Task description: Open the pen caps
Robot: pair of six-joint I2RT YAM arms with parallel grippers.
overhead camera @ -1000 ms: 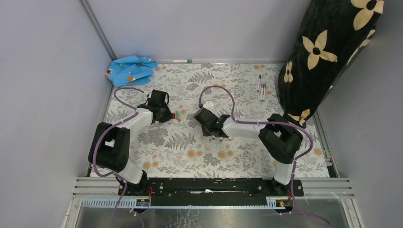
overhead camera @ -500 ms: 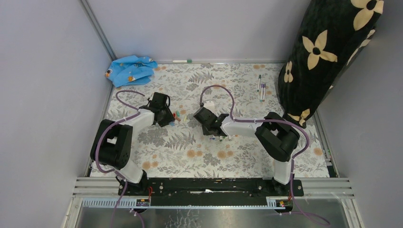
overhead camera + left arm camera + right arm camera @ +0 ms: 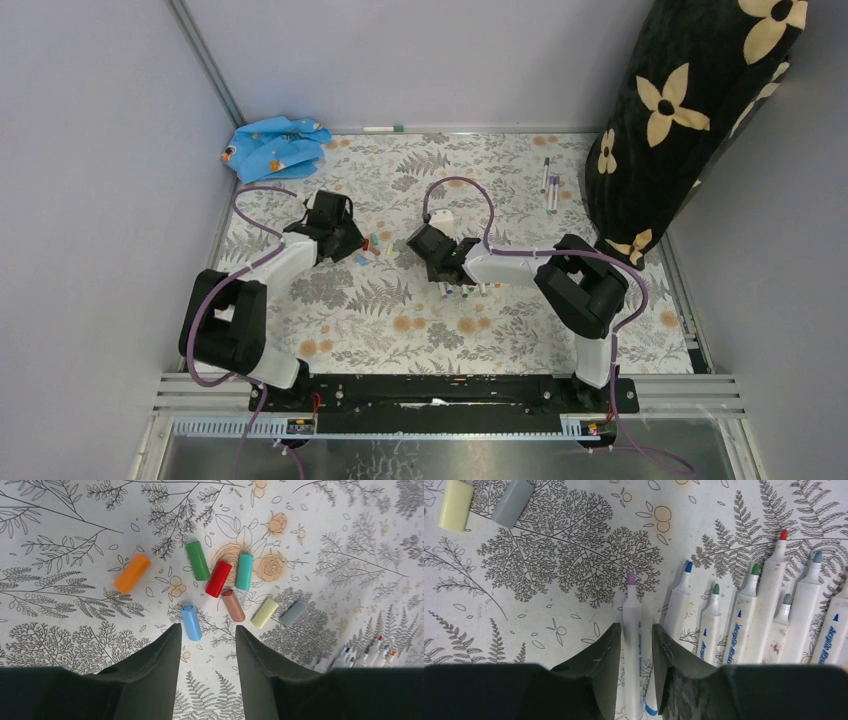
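Note:
Several pen caps lie loose on the flowered cloth in the left wrist view: orange (image 3: 131, 573), green (image 3: 198, 560), red (image 3: 218, 579), teal (image 3: 244, 572), brown (image 3: 233, 605), blue (image 3: 191, 622), yellow (image 3: 264, 613) and grey (image 3: 293, 613). My left gripper (image 3: 207, 630) is open and empty just short of them. A row of uncapped white pens (image 3: 744, 625) lies on the cloth. My right gripper (image 3: 635, 627) straddles the purple-tipped pen (image 3: 631, 607) at the row's left end. Its jaws stand narrowly apart, and a sliver of cloth shows beside the barrel.
A crumpled blue cloth (image 3: 270, 148) lies at the back left corner. A tall black flowered cushion (image 3: 690, 110) stands at the right. A few more pens (image 3: 550, 185) lie near it, and one pen (image 3: 383, 129) lies along the back wall. A small white part (image 3: 440, 218) sits on the right gripper.
My left gripper has drawn back a little up and to the left, away from the caps. My right gripper has shifted slightly, and pen ends now show beside it.

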